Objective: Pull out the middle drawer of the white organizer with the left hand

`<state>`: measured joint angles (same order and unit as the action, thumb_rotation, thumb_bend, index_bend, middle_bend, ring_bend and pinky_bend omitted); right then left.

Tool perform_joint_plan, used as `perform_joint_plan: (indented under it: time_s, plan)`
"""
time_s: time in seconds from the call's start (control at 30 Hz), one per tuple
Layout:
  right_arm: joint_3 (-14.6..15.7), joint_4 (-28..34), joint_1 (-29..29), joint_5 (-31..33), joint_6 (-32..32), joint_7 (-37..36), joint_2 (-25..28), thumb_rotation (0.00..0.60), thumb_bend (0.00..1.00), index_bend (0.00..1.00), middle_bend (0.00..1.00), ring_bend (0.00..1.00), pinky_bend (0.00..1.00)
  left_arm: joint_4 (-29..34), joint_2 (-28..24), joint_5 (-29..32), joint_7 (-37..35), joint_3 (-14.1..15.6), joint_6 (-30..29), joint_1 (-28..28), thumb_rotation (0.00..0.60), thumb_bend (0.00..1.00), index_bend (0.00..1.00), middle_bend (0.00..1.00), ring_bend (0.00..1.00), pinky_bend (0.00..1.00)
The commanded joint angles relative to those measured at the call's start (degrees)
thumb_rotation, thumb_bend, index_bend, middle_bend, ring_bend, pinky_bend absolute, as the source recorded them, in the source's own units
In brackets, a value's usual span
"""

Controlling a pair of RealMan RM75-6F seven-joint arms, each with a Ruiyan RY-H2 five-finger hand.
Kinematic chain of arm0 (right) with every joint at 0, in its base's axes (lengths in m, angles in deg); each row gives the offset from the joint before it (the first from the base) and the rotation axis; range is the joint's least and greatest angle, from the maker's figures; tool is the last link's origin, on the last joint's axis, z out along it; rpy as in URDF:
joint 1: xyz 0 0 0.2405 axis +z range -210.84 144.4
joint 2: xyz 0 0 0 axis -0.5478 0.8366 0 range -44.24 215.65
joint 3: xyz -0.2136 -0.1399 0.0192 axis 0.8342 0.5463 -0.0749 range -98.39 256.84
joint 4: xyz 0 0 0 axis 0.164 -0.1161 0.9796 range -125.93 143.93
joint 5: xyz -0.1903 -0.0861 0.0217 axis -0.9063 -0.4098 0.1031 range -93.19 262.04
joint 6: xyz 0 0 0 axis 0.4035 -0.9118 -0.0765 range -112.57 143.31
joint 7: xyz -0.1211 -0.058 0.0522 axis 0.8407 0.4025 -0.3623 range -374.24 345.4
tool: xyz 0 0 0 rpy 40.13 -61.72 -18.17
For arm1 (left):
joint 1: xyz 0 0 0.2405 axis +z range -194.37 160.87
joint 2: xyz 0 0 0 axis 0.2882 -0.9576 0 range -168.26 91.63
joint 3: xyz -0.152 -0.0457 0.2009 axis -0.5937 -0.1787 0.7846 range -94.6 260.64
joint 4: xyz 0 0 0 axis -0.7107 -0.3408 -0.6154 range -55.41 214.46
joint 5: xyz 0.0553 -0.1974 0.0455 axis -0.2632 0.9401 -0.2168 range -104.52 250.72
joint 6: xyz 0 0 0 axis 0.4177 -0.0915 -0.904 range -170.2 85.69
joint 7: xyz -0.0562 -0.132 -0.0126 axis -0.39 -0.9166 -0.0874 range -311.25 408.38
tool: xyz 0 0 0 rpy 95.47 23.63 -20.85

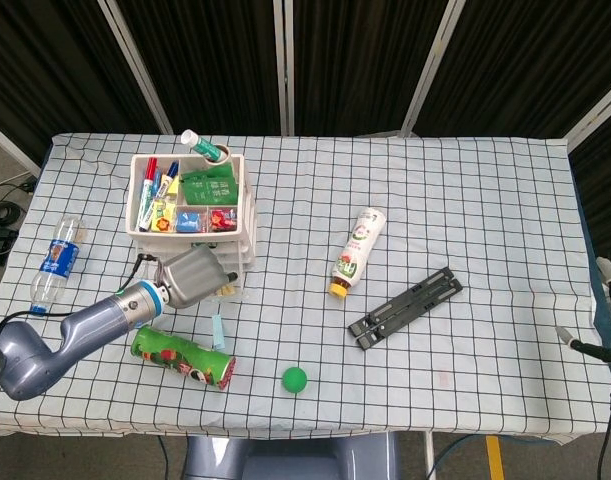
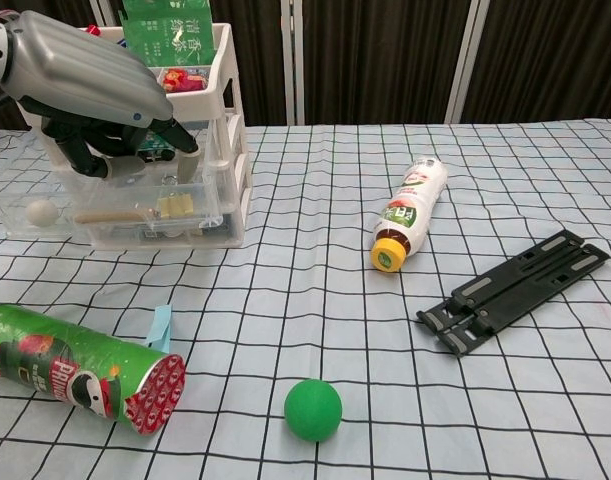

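**White organizer, left hand at the drawer stack**

White plastic organizer stands at the table's left rear, its top tray holding markers and packets. The left hand sits against the organizer's front, fingers curled down over the middle drawer; whether they actually grip its edge cannot be told. A clear drawer protrudes forward below the hand. The right hand is barely visible at the table's right edge; its finger state cannot be told. A green can lies in front, near a green ball.
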<state>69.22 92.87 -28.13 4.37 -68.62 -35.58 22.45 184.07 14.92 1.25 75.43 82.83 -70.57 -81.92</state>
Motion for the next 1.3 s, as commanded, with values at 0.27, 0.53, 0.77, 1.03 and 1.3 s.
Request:
perform_joint_plan:
  time_s: [0.27,0.53,0.77,1.03,1.3]
  plan:
    - [0.02,0.25,-0.22,-0.2,-0.5,0.02,0.11,0.6,0.03,0.0,0.0,0.0,0.0,1.44,-3.57,-0.67,0.02,1.28,0.24,0.92,0.6,0.69,0.38,0.95,0.87,0.77]
    - [0.11,0.39,-0.18,-0.29,-0.43,0.4,0.01,0.6,0.03,0.0,0.0,0.0,0.0,2.05,-6.04,-2.09,-2.17,0.42,-2.74,2.96,0.6,0.69,0.36,0.95,0.87,0.77]
    - [0.13,0.49,-0.13,-0.33,-0.4,0.69,-0.07,0.6,0.03,0.0,0.0,0.0,0.0,1.69,-6.45,-5.36,-6.11,-2.03,-8.12,5.41,0.6,0.35,0.3,0.86,0.81,0.73]
    - [0.11,0.48,-0.14,-0.28,-0.46,0.83,-0.15,0.6,0.03,0.0,0.0,0.0,0.0,-3.53,-2.48,-14.25,-11.09,-3.58,-15.5,7.77,0.6,0.08,0.51,0.86,0.81,0.72]
    - [0.04,0.26,0.03,0.11,0.03,1.04,-0.3,0.6,0.03,0.0,0.0,0.0,0.0,-7.35,-0.37,-19.64,-14.59,-3.28,-14.81,6.76,0.6,0.06,0.58,0.88,0.81,0.73]
